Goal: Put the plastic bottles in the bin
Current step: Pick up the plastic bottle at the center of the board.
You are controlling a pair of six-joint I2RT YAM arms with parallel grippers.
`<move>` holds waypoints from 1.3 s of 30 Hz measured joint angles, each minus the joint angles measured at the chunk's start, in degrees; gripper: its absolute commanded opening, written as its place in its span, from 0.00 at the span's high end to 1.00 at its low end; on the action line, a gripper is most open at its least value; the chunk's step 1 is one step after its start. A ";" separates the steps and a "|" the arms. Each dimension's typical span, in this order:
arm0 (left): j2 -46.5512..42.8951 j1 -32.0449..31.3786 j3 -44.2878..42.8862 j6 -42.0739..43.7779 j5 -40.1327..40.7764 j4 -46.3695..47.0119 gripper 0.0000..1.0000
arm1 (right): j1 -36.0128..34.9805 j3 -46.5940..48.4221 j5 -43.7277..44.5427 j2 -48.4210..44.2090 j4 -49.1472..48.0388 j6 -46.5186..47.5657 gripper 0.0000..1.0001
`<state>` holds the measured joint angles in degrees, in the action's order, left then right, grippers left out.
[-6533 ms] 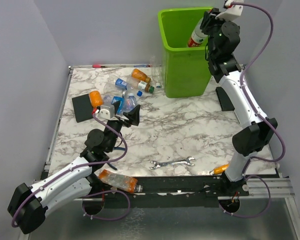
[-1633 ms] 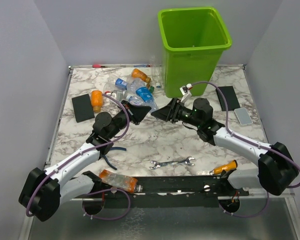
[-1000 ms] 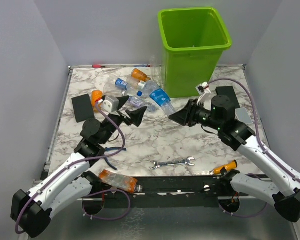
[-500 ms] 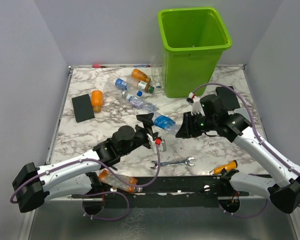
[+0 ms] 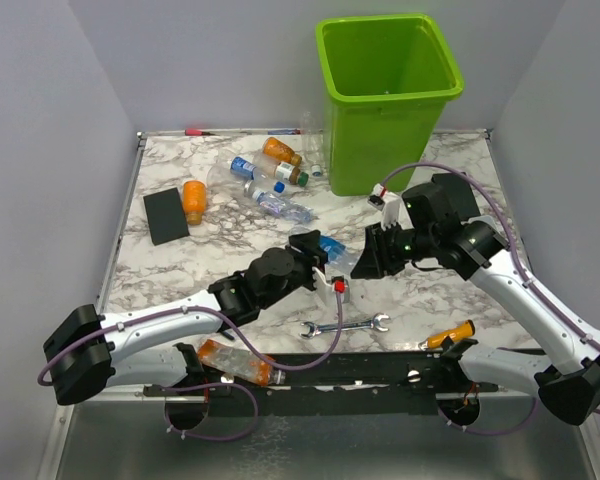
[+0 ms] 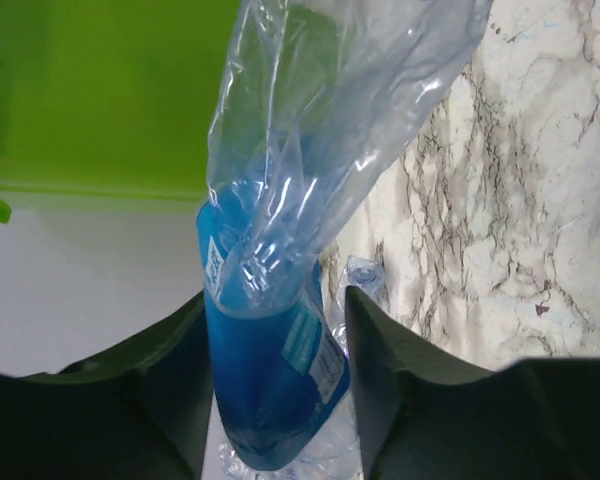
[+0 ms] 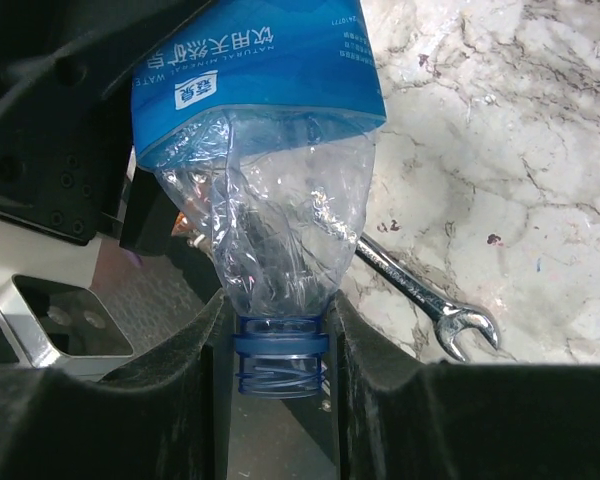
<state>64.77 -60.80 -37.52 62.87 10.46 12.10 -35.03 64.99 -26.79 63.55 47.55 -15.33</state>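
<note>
A crushed clear plastic bottle (image 5: 332, 247) with a blue label hangs above the middle of the table between both grippers. My right gripper (image 5: 361, 263) is shut on its blue threaded neck (image 7: 278, 365); the neck carries no cap. My left gripper (image 5: 317, 260) is shut around the labelled other end (image 6: 270, 380), with a finger against each side. The lime-green bin (image 5: 388, 100) stands at the back, and it fills the upper left of the left wrist view (image 6: 100, 90). Several more bottles (image 5: 265, 180) lie in a cluster at the back left. An orange one (image 5: 235, 362) lies at the front edge.
A silver wrench (image 5: 345, 326) lies just in front of the grippers and shows under the held bottle (image 7: 430, 305). An orange-handled screwdriver (image 5: 450, 335) lies at the front right. Black pads lie at the left (image 5: 166, 215) and the right (image 5: 458, 192).
My left gripper has moved up to the bottle that the right gripper holds and closed its fingers around the labelled end. The right gripper has come down from over the bin to the middle of the table.
</note>
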 measured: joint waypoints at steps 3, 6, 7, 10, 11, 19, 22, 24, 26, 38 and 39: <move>1.07 -0.26 -0.50 0.00 0.96 0.96 0.70 | 0.39 0.00 -0.70 -0.04 0.04 0.15 0.98; 1.62 -0.48 -0.52 -0.13 1.46 1.77 0.84 | 0.55 0.00 -0.70 -0.22 0.11 0.13 0.52; 1.68 -0.48 -0.52 -0.28 1.53 1.88 0.89 | 0.55 0.02 -0.52 -0.35 0.11 0.11 0.40; 1.88 -0.46 -0.52 -3.02 1.66 2.12 0.96 | 0.48 0.22 0.66 -1.81 -0.24 -0.07 0.22; 1.97 -0.46 -0.52 -4.22 1.64 2.19 0.98 | 0.48 0.26 1.20 -2.99 -0.85 -0.04 0.20; 2.03 -0.39 -1.14 -24.81 -2.95 2.43 1.00 | 0.46 -2.56 8.24 -19.89 -20.26 -3.30 0.16; 2.03 0.63 -2.54 -37.42 -8.90 3.67 1.00 | 0.46 -6.10 10.45 -23.50 -29.35 -5.11 0.16; 2.03 2.14 -3.54 -45.51 -13.97 5.68 1.00 | 0.46 -8.44 11.41 -23.37 -34.64 -6.23 0.16; 2.05 4.85 -4.17 -55.45 -20.00 9.05 1.00 | 0.46 -10.29 12.00 -22.25 -38.34 -7.32 0.16; 6.75 11.56 -4.26 -94.05 -40.04 23.15 1.00 | 0.46 -11.82 13.79 -18.14 -52.63 -11.85 0.15; 7.08 11.56 -4.26 -95.12 -40.57 23.39 1.00 | 0.46 -11.74 13.79 -17.68 -53.02 -11.91 0.16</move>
<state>71.85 -49.23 -41.78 -32.25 -30.11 35.48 -34.57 53.25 -12.99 45.87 -5.48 -27.24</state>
